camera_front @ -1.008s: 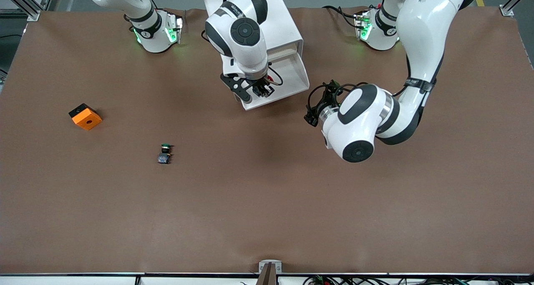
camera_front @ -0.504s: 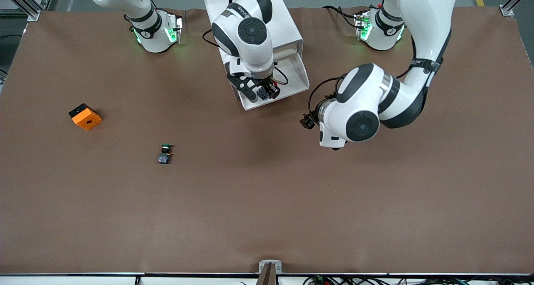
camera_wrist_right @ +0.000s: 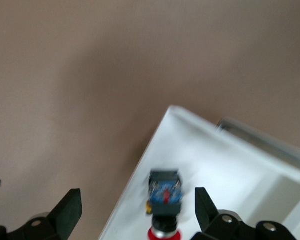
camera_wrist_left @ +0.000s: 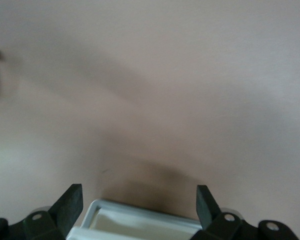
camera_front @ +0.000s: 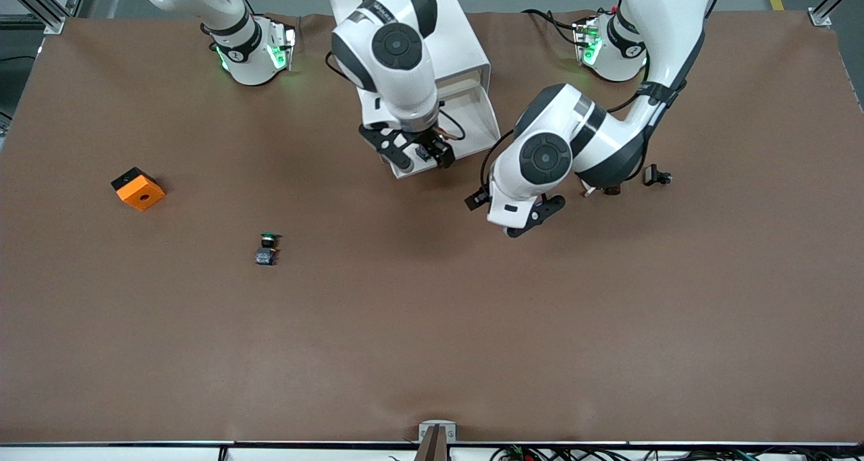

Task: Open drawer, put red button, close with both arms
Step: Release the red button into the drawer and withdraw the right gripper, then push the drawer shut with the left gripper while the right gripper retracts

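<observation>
The white cabinet stands between the arms' bases with its cream-white drawer pulled out toward the front camera. The red button lies on its side on the drawer floor, close to a corner. My right gripper hangs over that corner, open, its fingers either side of the button and clear of it. My left gripper is open and empty, high over the table beside the drawer's front, toward the left arm's end. A stretch of the drawer's rim shows between its fingers.
A green-capped button and an orange block lie on the brown table toward the right arm's end, nearer the front camera. Two small dark parts lie by the left arm's elbow.
The right gripper has opened and let the red button go into the drawer. The left arm's hand has swung round, toward the drawer's front.
</observation>
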Controlling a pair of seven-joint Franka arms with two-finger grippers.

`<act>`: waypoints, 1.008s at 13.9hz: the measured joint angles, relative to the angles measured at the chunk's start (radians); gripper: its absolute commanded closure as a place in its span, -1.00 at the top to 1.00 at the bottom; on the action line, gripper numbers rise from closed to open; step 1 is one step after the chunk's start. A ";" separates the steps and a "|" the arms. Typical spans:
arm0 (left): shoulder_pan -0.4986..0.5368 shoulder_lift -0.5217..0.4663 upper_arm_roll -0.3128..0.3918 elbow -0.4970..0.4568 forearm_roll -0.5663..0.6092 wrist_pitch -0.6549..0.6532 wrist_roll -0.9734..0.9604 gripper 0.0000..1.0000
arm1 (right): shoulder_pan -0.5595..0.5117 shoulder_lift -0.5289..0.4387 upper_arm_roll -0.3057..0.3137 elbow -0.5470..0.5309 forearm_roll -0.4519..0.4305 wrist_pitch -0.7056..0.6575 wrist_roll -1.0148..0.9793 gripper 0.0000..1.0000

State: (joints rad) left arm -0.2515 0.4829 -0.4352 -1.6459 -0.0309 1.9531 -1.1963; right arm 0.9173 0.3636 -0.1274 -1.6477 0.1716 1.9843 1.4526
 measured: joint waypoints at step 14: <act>-0.081 -0.075 -0.072 -0.226 0.188 0.269 -0.041 1.00 | -0.585 -0.118 -0.014 0.165 -0.123 -0.486 -1.014 1.00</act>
State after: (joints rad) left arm -0.3321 0.4082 -0.5068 -1.8723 0.1575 2.2219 -1.2376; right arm 0.3324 0.2453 -0.1411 -1.4830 0.0489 1.4982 0.4390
